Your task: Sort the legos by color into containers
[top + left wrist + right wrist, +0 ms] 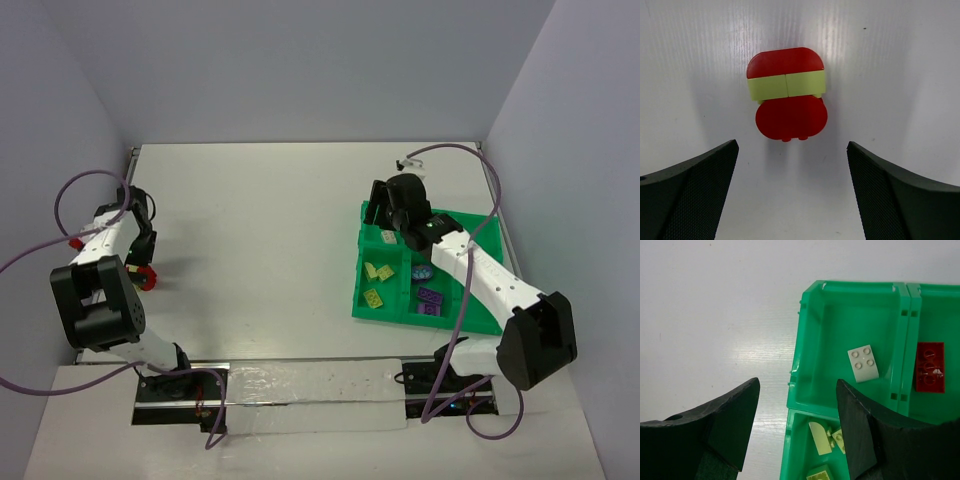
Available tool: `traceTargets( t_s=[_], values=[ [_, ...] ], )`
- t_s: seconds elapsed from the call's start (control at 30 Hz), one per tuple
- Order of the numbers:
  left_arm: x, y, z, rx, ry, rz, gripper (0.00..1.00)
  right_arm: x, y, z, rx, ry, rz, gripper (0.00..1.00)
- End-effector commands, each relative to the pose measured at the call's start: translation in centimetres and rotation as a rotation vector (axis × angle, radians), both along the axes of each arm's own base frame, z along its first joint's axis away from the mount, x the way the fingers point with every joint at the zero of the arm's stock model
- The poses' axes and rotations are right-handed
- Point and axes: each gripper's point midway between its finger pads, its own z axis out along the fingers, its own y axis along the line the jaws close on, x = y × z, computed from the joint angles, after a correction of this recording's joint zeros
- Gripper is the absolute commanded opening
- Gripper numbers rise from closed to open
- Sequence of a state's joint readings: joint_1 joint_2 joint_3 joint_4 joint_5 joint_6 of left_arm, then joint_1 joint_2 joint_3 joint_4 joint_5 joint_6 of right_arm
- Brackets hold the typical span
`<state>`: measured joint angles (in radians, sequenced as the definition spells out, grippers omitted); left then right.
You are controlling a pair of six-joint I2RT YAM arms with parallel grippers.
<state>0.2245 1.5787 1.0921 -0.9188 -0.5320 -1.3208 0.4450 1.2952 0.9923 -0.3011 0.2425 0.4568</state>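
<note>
Left gripper (792, 146) open, lined up to grab red/yellow-green lego stack (787, 95); right gripper (797, 386) open, empty, above green tray (840, 320).

In your left wrist camera, a small stack of bricks (787, 95) lies on the white table (900, 75), just beyond the left gripper (792, 150). You see a rounded red piece (785, 62) at the far side, two pale yellow-green pieces (786, 85) side by side across the middle, and a second red piece (791, 117) nearest you. The dark fingers (695, 195) stand wide apart, touching nothing, with the stack centred ahead of the gap.
</note>
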Motion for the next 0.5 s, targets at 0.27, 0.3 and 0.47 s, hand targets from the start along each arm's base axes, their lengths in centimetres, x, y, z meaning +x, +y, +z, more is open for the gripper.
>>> traceTargets(
  t_s=[0.27,0.3,0.47],
  values=[
    [0.8,-0.1,-2.7,-0.032,-0.081,0.03,0.99,0.8,3.5,2.0,0.025,-0.008,0.049,0.7],
    [0.9,-0.1,-2.9,-0.033,-0.079,0.026,0.99,0.8,3.7,2.0,0.023,-0.006,0.054,0.7],
    [0.8,0.3,-4.4,-0.053,-0.062,0.038,0.99,1.0,4.1,2.4,-0.002,-0.001,0.063,0.7]
  ],
)
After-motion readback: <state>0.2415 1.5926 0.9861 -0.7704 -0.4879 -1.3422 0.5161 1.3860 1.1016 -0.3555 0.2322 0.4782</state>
